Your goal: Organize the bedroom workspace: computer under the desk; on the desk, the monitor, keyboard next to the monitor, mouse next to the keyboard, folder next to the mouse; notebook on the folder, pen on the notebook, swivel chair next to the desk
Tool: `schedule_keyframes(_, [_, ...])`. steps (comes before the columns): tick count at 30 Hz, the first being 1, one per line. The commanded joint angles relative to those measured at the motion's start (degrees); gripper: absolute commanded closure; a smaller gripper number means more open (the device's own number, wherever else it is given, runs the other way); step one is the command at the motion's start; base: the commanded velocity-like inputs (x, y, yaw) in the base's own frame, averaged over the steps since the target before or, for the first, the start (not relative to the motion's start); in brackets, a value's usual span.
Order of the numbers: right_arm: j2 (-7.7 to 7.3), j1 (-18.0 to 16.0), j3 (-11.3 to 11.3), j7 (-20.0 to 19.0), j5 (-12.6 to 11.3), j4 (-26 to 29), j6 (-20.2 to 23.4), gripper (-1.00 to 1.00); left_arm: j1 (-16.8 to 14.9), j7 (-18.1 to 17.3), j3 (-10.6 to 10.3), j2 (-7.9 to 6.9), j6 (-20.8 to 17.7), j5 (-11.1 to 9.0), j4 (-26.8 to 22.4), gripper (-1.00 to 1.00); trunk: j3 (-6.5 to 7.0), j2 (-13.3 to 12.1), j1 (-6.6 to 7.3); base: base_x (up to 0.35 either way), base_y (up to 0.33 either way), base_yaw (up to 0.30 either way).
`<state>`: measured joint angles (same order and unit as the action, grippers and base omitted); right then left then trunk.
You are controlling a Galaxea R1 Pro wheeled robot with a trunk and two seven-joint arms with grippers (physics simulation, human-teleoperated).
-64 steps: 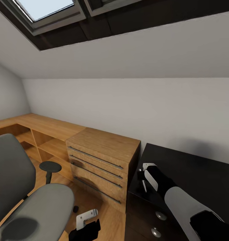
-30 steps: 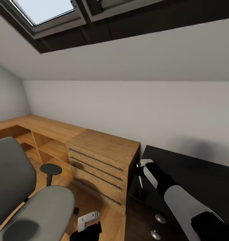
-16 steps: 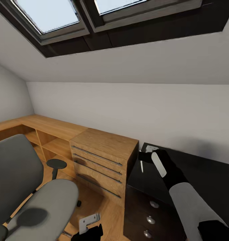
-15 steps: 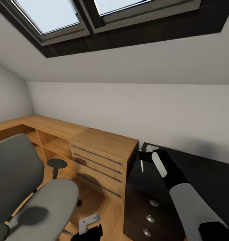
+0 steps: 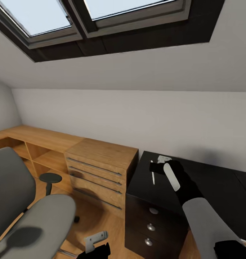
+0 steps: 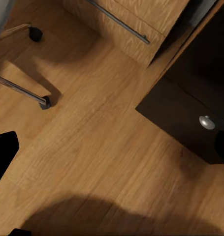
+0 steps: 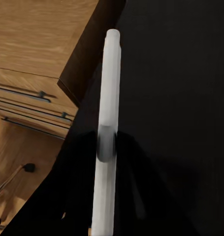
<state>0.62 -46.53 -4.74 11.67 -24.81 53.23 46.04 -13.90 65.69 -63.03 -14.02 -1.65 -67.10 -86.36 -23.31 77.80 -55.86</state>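
While the right end effector [image 5: 154, 168] hangs clamped on the pen [image 7: 106, 132] over the black worktop's [image 5: 209, 180] corner beside the wooden drawer chest [image 5: 99, 172], the left end effector's [image 5: 95, 241] state cannot be told, near the swivel chair [image 5: 25, 212].

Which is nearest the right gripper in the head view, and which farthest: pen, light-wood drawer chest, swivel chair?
1. Pen: clamped in the right gripper, hanging over the black desk.
2. Light-wood drawer chest: just to the desk's left.
3. Swivel chair: farthest, on the floor at the left.
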Motion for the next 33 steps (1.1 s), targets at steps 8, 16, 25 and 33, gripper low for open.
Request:
schedule_keyframes(8, [-0.32,-0.1,0.5,0.5,-0.7,0.1,0.7,1.00,-0.1,0.5,0.5,3.59,-0.1,-0.1,6.4,-1.00,-0.07,0.0,0.00,0.000,0.000,-0.234])
schedule_keyframes(16, [-0.64,-0.1,2.2,0.5,-0.7,0.8,2.8,1.00,-0.1,-6.9,0.7,4.04,0.2,-4.9,32.5,-1.00,-0.07,0.0,0.00,0.000,0.000,-0.014])
schedule_keyframes(25, [-0.46,0.6,2.2,0.5,-0.7,0.8,2.5,1.00,-0.1,-21.9,4.5,4.08,0.2,-5.7,43.2,-1.00,0.10,0.0,0.00,0.000,0.000,-0.086])
schedule_keyframes(33, [-0.76,0.7,4.6,0.5,-0.7,0.8,2.7,1.00,-0.1,-22.5,4.6,4.10,0.2,-5.8,43.8,-1.00,0.43,0.0,0.00,0.000,0.000,-0.244])
